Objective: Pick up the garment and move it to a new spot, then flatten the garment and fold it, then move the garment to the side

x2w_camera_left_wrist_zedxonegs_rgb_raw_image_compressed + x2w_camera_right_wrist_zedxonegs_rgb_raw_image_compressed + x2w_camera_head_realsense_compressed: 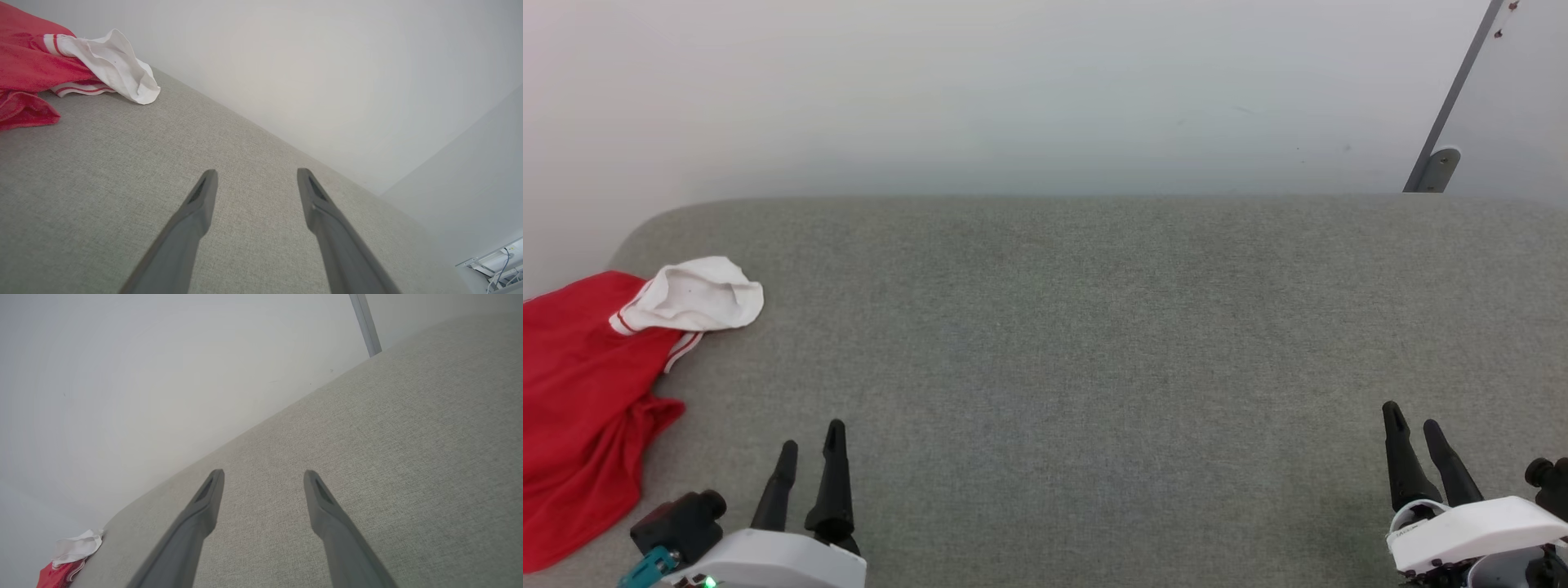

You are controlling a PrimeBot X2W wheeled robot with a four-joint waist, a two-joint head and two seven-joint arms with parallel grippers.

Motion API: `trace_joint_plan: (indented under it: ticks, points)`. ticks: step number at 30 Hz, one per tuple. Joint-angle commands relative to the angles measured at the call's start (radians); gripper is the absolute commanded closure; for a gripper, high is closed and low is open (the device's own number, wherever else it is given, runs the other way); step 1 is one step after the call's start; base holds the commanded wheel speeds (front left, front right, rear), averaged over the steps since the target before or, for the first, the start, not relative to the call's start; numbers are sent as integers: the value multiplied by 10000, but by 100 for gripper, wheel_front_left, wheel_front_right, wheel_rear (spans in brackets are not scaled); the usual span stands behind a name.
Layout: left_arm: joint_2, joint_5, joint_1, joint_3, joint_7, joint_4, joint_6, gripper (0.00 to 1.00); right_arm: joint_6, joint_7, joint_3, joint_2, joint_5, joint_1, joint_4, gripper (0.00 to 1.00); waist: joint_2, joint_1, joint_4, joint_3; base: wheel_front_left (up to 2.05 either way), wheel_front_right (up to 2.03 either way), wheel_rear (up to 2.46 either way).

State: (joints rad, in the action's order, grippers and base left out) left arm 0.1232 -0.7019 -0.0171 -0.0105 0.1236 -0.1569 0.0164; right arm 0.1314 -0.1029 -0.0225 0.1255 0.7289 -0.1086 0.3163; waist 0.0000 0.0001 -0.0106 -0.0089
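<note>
From the head camera I see the garment (580, 392) at the far left of the grey surface (1094, 367). It is crumpled, and the edge of the picture cuts it off. Its white sleeve (698, 294) sticks out from the red cloth onto the bare surface, on the side toward the wall (1013, 90).

My left gripper (812, 435) is at the lower left, jaws released and holding nothing. The garment lies to its left, near but not touching. In the left wrist camera the cloth is at the upper left, away from both fingers, and I see bare surface between them.

My right gripper (1411, 415) is at the lower right, jaws also spread and empty. It is well apart from the garment, on the opposite side of the surface.
</note>
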Motion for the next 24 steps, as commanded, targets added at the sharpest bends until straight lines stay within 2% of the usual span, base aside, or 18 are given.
trace_joint_plan:
  ticks: [1,24]
  points:
    - [33,301,-12,26,74,148,13,0,-7,-77,-5,58,-259,-179,-111,0,0,-1,-2,-2,0,0,0]
    - [-73,3012,140,148,655,551,344,0,-9,-504,55,208,-2431,-226,-276,0,0,-1,-54,0,0,0,0]
